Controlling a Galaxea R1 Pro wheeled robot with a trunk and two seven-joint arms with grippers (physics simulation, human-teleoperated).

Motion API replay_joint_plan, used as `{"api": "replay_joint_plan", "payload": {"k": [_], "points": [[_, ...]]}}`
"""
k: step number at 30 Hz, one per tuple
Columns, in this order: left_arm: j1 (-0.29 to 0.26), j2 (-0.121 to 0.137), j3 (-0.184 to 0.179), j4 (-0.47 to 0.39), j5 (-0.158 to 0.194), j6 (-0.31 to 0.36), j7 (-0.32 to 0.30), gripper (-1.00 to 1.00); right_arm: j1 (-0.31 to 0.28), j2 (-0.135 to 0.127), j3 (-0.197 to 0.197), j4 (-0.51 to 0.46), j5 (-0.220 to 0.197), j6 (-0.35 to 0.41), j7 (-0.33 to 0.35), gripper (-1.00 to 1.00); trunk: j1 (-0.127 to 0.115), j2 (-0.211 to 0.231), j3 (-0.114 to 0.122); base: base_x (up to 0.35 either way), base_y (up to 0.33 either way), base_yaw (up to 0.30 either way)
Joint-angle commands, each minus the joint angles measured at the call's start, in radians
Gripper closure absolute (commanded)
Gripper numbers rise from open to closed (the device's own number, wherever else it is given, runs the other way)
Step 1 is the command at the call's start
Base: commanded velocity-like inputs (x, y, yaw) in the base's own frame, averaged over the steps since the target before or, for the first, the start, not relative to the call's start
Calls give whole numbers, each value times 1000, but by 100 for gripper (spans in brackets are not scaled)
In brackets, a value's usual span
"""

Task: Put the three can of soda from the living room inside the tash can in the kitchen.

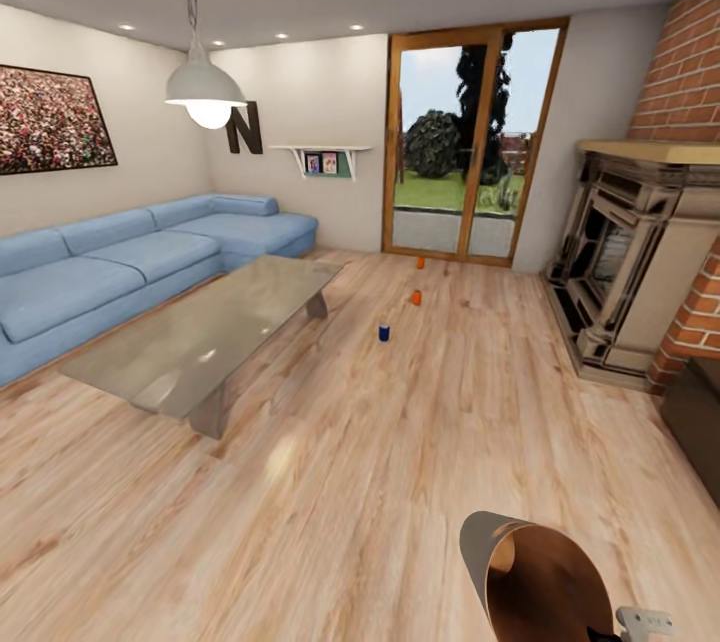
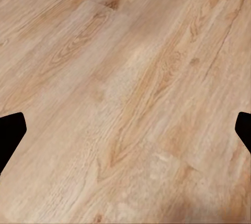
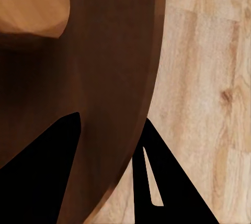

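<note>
Three cans (image 1: 384, 332) are far across the floor (image 1: 400, 462) by the glass doors; right pincer (image 3: 110, 156) grips the bin (image 1: 535, 577) rim, fingers straddling its wall. Left pincer (image 2: 125, 130) hangs spread.

wood floor (image 1: 400, 482) | 3 soda cans (image 1: 384, 332) (2 upright, 1 on its side) | glass table (image 1: 215, 327)

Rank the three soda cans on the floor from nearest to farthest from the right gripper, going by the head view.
1. Blue soda can, on the wood floor just beyond the glass table's far end.
2. Orange soda can, farther back mid-floor.
3. Second orange soda can, by the glass doors.
The right gripper holds the grey bin at lower right.
</note>
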Motion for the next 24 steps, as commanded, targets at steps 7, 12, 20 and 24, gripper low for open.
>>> {"api": "replay_joint_plan", "payload": {"k": [7,12,20,24], "points": [[0,0,0,0,0,1,0,-100,-1,6,0,-2,-8,1,0,100,0,0,1,323,13,-11],[0,0,0,0,0,1,0,-100,-1,21,-3,-2,-9,3,0,100,0,0,3,323,1,-164],[0,0,0,0,0,1,0,-100,-1,27,-7,-4,-8,3,0,100,0,0,4,323,0,-107],[0,0,0,0,0,1,0,-100,-1,25,-5,-3,3,-6,3,100,0,0,4,323,0,-3]]}}
